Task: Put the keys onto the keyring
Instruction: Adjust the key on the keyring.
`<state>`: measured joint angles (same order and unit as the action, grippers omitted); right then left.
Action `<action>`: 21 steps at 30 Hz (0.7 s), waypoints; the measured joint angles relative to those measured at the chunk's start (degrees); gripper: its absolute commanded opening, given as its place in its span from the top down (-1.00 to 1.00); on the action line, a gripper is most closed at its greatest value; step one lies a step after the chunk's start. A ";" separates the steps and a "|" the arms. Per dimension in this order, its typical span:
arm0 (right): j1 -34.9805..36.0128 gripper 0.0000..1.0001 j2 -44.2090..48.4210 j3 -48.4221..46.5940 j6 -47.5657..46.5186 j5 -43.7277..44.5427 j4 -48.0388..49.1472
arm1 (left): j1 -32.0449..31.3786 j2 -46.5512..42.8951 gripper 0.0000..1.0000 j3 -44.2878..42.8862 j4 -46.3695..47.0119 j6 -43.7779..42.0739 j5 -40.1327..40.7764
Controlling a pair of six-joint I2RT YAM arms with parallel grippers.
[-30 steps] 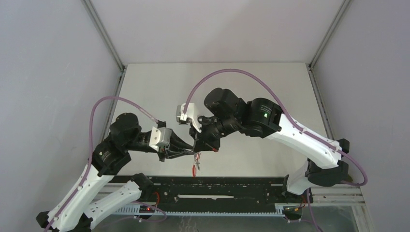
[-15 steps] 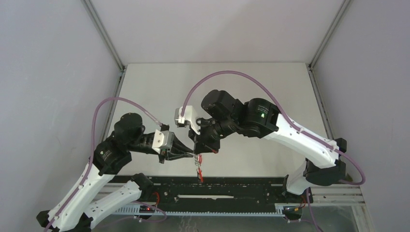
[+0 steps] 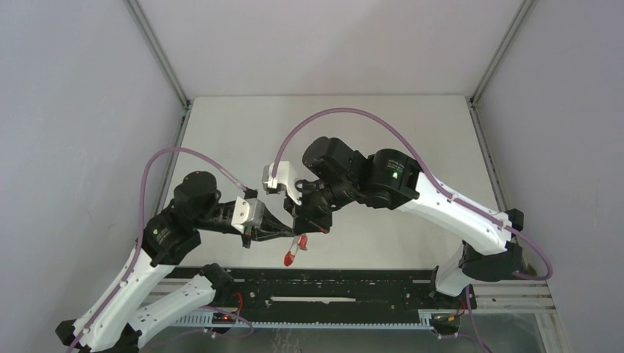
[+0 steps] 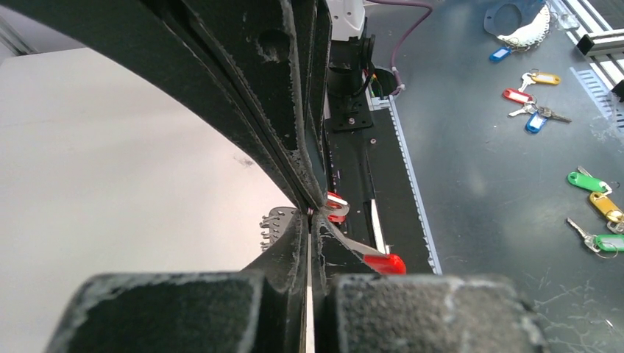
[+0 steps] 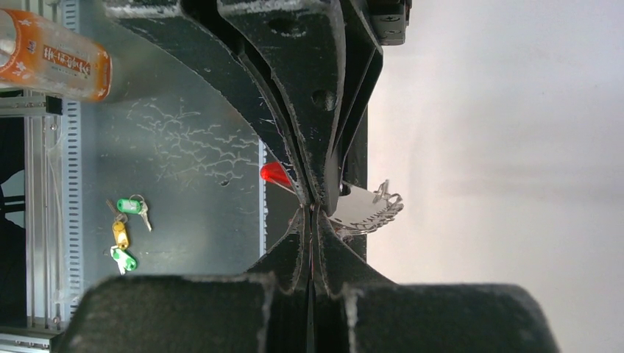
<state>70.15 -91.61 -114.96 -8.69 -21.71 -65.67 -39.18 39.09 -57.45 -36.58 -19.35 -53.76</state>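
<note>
Left end effector [image 3: 290, 233] and right end effector [image 3: 302, 231] are both clamped shut, tip to tip over the tabletop's [image 3: 331, 118] near edge, right at the keys [image 5: 368, 209] and the keyring [image 4: 335, 207], with the red tag [image 3: 293, 252] dangling. Can't tell which pinches what. I'd keep one dead still and feed slowly.

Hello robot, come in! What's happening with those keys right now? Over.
Left gripper and right gripper both shut, tip to tip. Keys pinched between them, red tag dangling. Keyring itself partly hidden. Nothing blocking.
</note>
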 measured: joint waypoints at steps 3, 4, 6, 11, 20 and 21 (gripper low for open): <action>-0.07 0.47 0.00 0.00 0.50 0.02 0.17 | 0.00 -0.11 0.99 0.00 0.02 -0.04 0.26; -0.46 0.37 0.00 0.00 0.87 -0.11 0.74 | 0.00 -0.17 1.00 0.00 0.07 -0.02 0.66; -1.22 0.23 0.50 0.59 2.08 -0.52 2.60 | 0.00 -0.22 1.00 0.07 0.42 0.70 1.51; -6.54 0.00 10.60 14.78 7.89 -3.04 15.85 | 0.00 -1.44 1.00 1.44 7.91 8.15 2.82; -11.19 -0.01 28.81 34.53 20.79 -3.23 37.73 | 0.22 -4.24 1.00 5.95 27.36 24.26 4.83; -11.19 -0.02 29.55 35.54 21.92 -3.21 39.67 | 0.22 -4.24 0.99 5.97 28.87 25.27 5.38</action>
<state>58.96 -62.06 -79.42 13.23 -24.93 -26.00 -38.96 34.85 -51.48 -7.70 5.91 -48.38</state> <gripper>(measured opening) 0.511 0.010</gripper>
